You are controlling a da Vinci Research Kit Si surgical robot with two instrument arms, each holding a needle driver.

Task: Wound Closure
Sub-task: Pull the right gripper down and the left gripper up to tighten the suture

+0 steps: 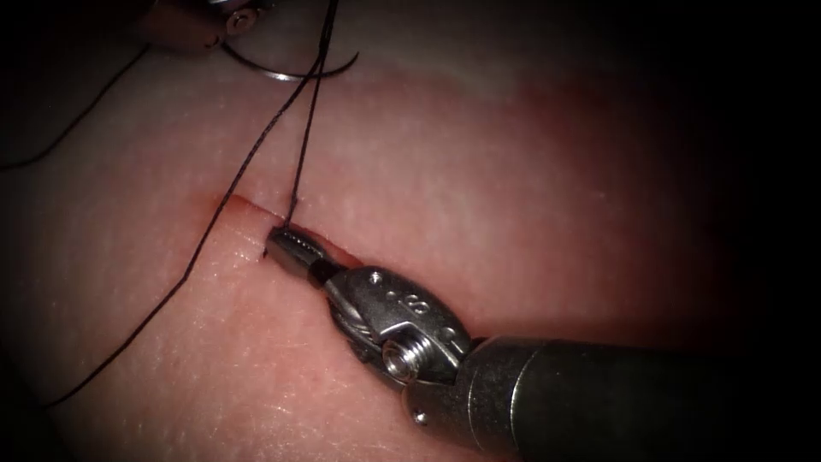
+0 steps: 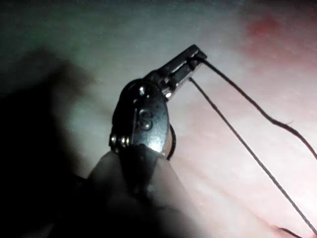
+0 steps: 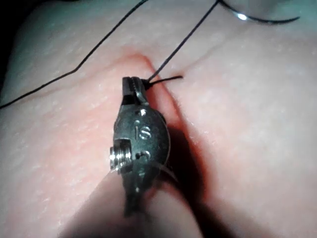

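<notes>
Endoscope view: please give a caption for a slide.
Right tool grips thread at the cut; needle lies free.

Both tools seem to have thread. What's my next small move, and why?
Probably ease the left tool away from the cut to keep the tension: its shut jaws grip the thread, which runs straight and taut to the cut, while the right tool pinches the short end at the cut. The needle is outside the tissue.
</notes>
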